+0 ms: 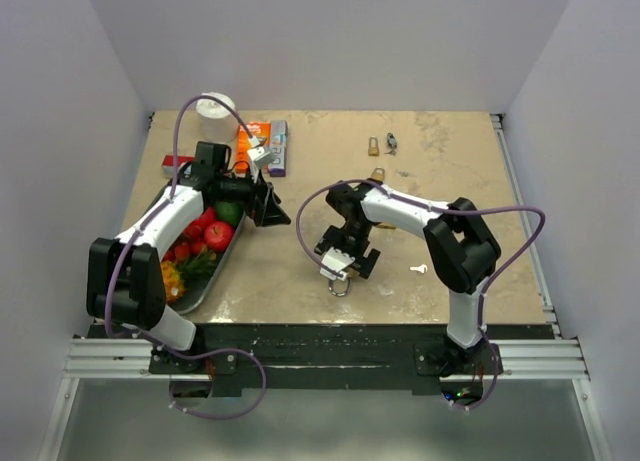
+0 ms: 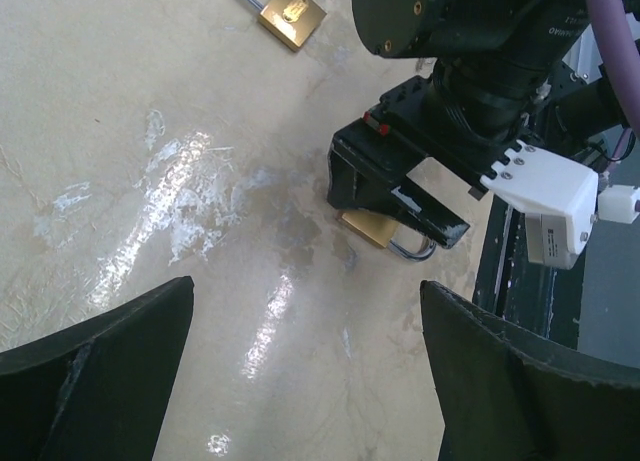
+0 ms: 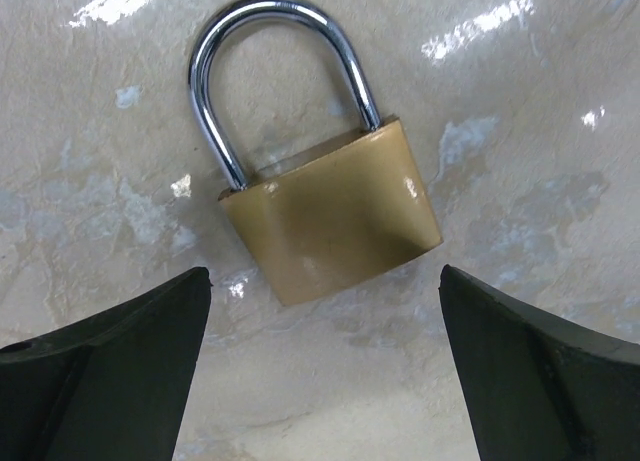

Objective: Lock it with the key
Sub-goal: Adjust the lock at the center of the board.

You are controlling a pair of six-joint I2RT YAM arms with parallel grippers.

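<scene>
Padlock [image 3: 335, 221] lies flat beneath the wide-spread right claw [image 3: 325, 271], which could skid it sideways when closing

1. Nothing legible from where I stand: the brass padlock [image 3: 335, 226] shows a plain face.
2. Print on the orange box [image 1: 252, 141] and the grey-blue box [image 1: 278, 147] is too small to read.
</scene>
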